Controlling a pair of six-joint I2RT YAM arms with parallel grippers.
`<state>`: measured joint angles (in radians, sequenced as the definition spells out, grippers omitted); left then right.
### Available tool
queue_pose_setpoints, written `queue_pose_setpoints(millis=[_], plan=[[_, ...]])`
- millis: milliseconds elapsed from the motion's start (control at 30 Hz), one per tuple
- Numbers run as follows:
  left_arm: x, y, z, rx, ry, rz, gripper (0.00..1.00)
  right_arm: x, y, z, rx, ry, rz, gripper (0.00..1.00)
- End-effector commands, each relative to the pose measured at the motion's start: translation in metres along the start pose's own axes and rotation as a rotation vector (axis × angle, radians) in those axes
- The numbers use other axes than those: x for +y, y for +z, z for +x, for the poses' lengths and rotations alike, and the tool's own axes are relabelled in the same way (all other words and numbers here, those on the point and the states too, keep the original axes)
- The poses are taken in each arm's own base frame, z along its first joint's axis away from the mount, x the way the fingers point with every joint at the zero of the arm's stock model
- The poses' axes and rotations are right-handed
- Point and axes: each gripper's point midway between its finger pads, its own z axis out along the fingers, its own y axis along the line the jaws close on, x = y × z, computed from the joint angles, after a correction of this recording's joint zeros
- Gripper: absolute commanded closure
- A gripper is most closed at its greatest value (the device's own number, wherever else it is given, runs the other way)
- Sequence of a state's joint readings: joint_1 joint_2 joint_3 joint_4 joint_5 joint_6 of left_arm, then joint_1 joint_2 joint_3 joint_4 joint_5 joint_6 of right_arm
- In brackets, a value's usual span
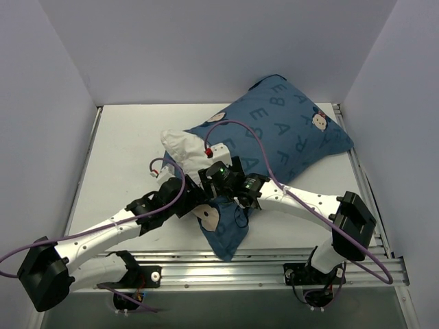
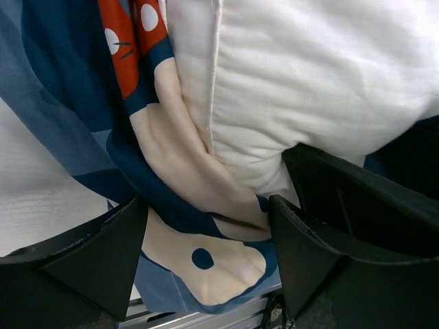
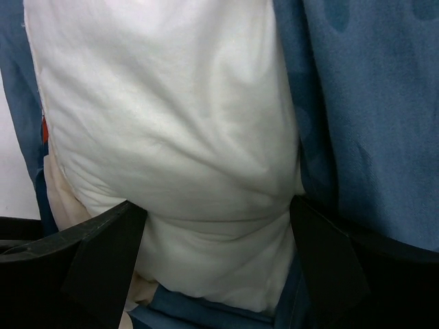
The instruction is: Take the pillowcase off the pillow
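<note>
Item: pillowcase (image 1: 288,130), long axis running upper right to lower centre in the top view; white pillow (image 1: 180,145) bared at centre left. We log left gripper (image 2: 207,209) closing on the case's bunched fabric, right gripper (image 3: 216,212) closing on the pillow, both at that open end.

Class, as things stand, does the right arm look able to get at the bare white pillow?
Likely yes: the pillow bulges bare between the fingers of the right gripper; the pillowcase lies beside it, not over it.
</note>
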<state>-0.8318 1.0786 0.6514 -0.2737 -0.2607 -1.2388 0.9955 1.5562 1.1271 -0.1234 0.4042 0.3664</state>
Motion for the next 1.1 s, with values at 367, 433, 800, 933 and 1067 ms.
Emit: queue_pose_setpoints(millis=[367, 433, 800, 933, 1067], plan=[[-0.026, 0.01, 0.031, 0.082, 0.02, 0.092, 0.97, 0.009, 0.04, 0.011, 0.102, 0.049, -0.051, 1.0], [-0.034, 0.004, 0.037, 0.091, 0.061, 0.12, 0.98, 0.013, 0.043, -0.02, 0.058, 0.081, -0.079, 1.0], [-0.079, -0.013, 0.083, 0.14, 0.361, 0.2, 0.98, -0.02, 0.029, -0.2, -0.247, 0.423, -0.217, 1.0], [-0.08, -0.006, 0.1, 0.164, 0.491, 0.173, 0.98, -0.053, 0.008, -0.251, -0.354, 0.501, -0.22, 1.0], [-0.068, 0.008, 0.114, 0.194, 0.594, 0.096, 0.98, -0.086, -0.014, -0.285, -0.438, 0.574, -0.224, 1.0]])
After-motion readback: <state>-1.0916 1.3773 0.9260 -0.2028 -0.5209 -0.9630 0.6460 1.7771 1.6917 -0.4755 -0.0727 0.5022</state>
